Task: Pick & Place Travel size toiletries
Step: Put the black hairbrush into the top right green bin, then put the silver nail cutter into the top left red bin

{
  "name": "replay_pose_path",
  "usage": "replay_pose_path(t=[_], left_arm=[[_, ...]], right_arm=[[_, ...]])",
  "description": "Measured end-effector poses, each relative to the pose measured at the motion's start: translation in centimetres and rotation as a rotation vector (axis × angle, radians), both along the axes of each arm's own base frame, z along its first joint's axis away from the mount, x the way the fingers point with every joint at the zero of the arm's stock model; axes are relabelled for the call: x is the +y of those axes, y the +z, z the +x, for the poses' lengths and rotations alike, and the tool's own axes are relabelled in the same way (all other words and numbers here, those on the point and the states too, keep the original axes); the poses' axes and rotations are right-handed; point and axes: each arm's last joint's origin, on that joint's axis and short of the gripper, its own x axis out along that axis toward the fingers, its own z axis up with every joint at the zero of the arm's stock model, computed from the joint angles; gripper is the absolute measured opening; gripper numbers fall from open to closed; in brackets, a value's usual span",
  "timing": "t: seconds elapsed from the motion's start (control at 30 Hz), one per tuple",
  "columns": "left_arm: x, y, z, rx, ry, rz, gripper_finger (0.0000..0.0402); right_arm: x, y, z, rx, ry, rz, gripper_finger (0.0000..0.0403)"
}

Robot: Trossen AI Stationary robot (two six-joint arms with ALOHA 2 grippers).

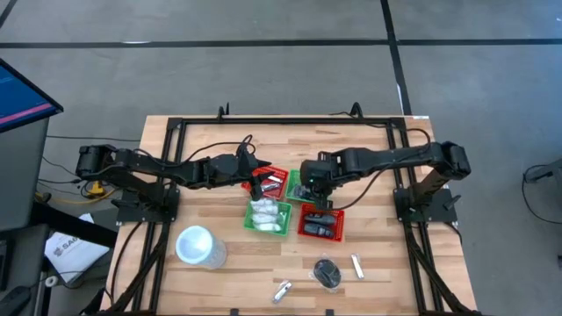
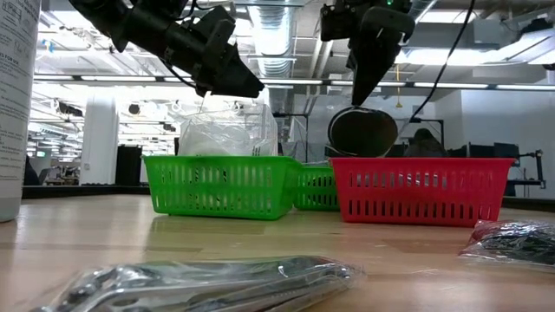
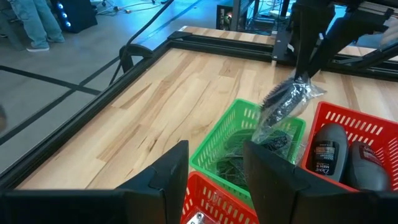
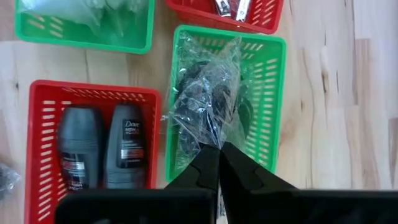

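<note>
My right gripper (image 4: pixel 216 149) is shut on a black round bundle in clear wrap (image 4: pixel 208 99) and holds it over a green basket (image 4: pixel 270 93). Dark wrapped items lie in that basket (image 3: pixel 233 165). My left gripper (image 3: pixel 214 168) hovers open, with nothing between its fingers, above a red basket (image 1: pixel 274 182) left of it. White crinkly packets (image 1: pixel 266 213) fill a second green basket (image 1: pixel 283 226). Another black bundle (image 1: pixel 327 273) and two silvery pieces (image 1: pixel 281 291), (image 1: pixel 357 266) lie loose near the table's front edge. My right gripper pinches the clear wrap's top edge (image 4: pixel 211 138) between its two shut fingertips. The fingers come from above, pointing steeply down. The bundle hangs below them (image 2: pixel 362 132), tilted, over the green basket. Whether its lower end touches what lies inside, I cannot tell.
A red basket (image 1: pixel 320 225) with two dark bottles (image 4: pixel 102 152) sits beside the green one, toward the front. A large white cup (image 1: pixel 200 246) stands at the front left. A black frame (image 1: pixel 167 132) borders the table. Bare wood lies along the far side.
</note>
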Motion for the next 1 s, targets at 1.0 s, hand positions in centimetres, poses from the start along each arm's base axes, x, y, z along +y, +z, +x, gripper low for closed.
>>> replay_pose_path(t=[1.0], left_arm=[[0.01, -0.02, -0.01, 0.003, 0.0, 0.0, 0.0142]], right_arm=[[-0.2, -0.36, 0.56, -0.034, -0.05, 0.015, 0.0072]])
